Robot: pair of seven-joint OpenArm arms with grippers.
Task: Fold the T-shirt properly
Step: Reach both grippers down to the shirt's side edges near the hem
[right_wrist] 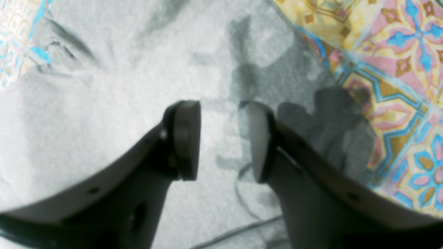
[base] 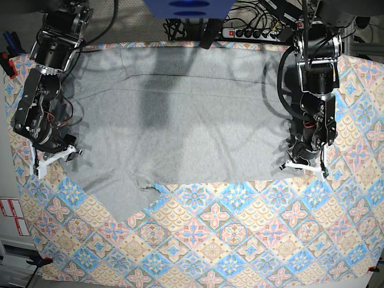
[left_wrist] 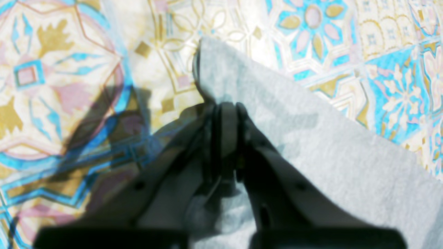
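Pinched tight, the left gripper (left_wrist: 226, 114) clamps the T-shirt (base: 180, 120) edge, ready to fold; the right gripper (right_wrist: 219, 138) hovers agape. Shirt spreads across the base view's upper half.

Patterned tablecloth and background clutter

A tablecloth (base: 240, 240) with blue, pink and yellow floral tiles covers the work surface; behind its far edge lie a power strip (base: 255, 31) with tangled black cables (base: 180, 27), and a blue object (base: 186, 7) at top centre.
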